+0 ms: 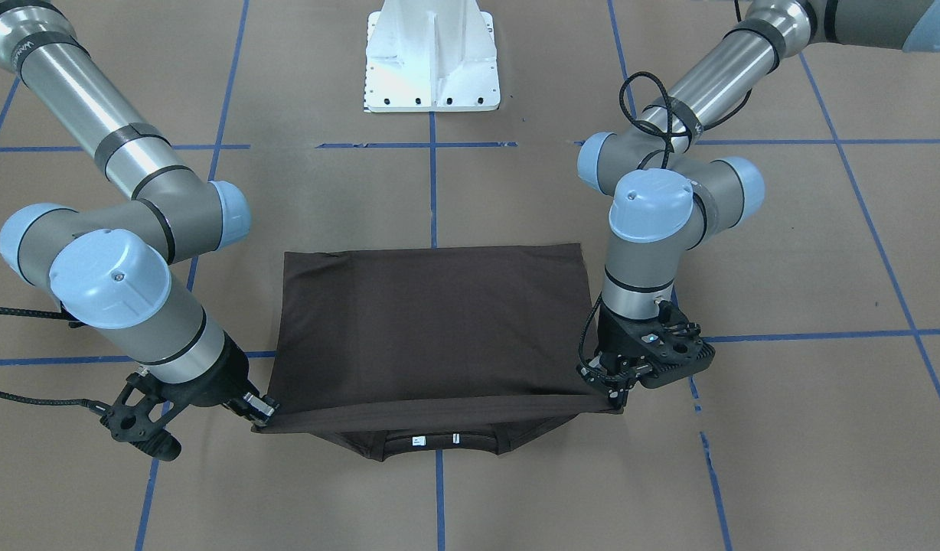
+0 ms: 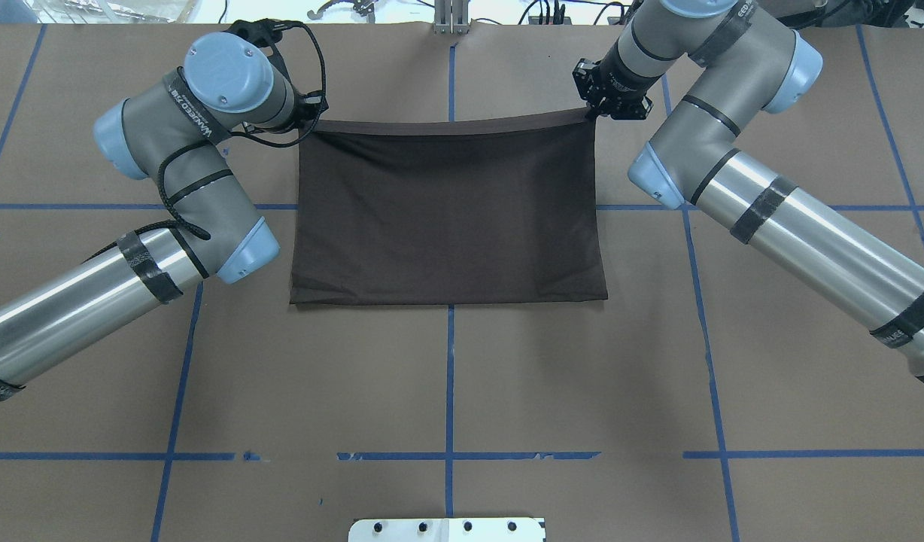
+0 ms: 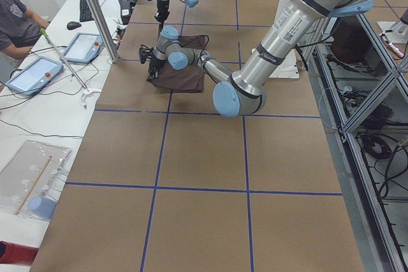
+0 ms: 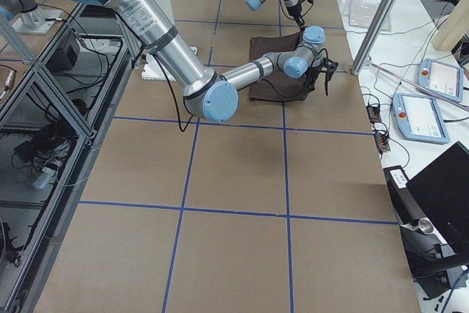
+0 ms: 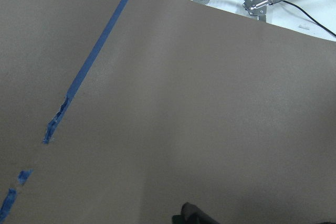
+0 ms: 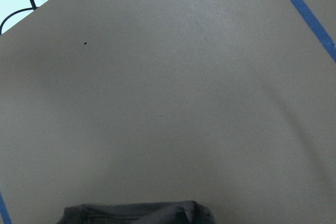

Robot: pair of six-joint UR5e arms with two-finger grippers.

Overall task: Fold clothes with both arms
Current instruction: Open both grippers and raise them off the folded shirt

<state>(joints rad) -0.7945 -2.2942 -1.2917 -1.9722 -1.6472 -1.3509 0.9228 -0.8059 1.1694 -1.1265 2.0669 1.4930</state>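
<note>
The shirt (image 1: 432, 321) lies mid-counter (image 1: 516, 497), folded to a rectangle with its long axis running side to side between the two arms. Its collar (image 1: 439, 450), with white tags (image 1: 419, 440), points away from the robot and shows just past the top layer's far edge. That edge is stretched taut. The left end effector (image 1: 617, 398) is clamped on one far corner and the right end effector (image 1: 262, 409) on the other, though the left fingertips seem partly hidden
</note>
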